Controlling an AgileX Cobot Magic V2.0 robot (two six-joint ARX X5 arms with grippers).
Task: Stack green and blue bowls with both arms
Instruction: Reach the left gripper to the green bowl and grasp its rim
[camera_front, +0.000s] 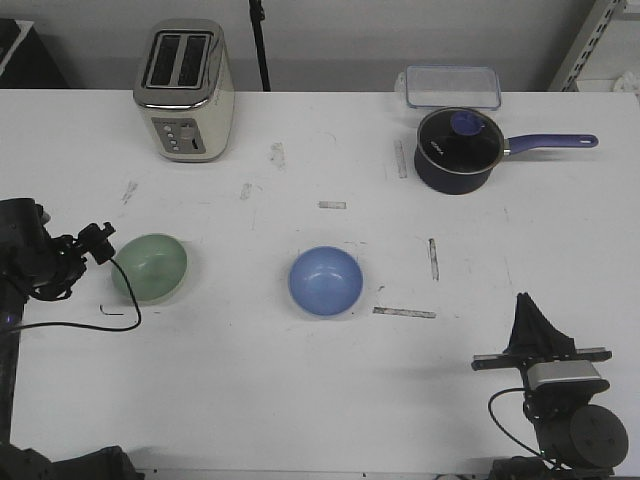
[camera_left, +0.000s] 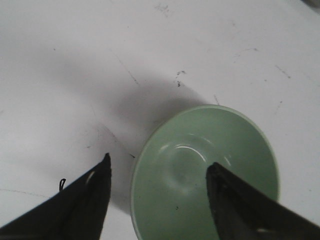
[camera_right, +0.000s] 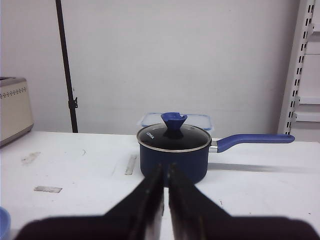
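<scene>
Desk (camera_front: 300, 400): white, scuffed, with strips of tape. It carries everything below.

Toaster (camera_front: 184, 90): cream and chrome, far left of the desk, no part in the task.

Saucepan (camera_front: 460, 150): dark navy, glass lid, purple-blue handle pointing right, far right of the desk. A clear lidded container (camera_front: 452, 86) sits just behind it. Neither is part of the task.

Left arm (camera_front: 30, 265): reaches in from the left edge. In the left wrist view its left hand (camera_left: 159, 172) stands wide, one finger outside the near rim of the green bowl and one over the bowl's inside. The fingers are still well above the bowl, not yet down around the rim.

Right arm (camera_front: 560, 400): parked at the near right corner. Its right hand (camera_right: 165, 172) is pressed narrow, fingers together, empty, pointing toward the saucepan and well apart from both bowls.

Green bowl (camera_front: 150, 267): pale mint, upright, resting on the desk at the left, empty.

Blue bowl (camera_front: 325, 281): upright, empty, near the desk's centre, well apart from the green bowl.

Progress, as judged: early. No bowl is lifted and nothing is stacked. The left hand appears set for a rim grasp. Gripping, lifting, carrying and nesting all remain, and the right arm has no share yet.
</scene>
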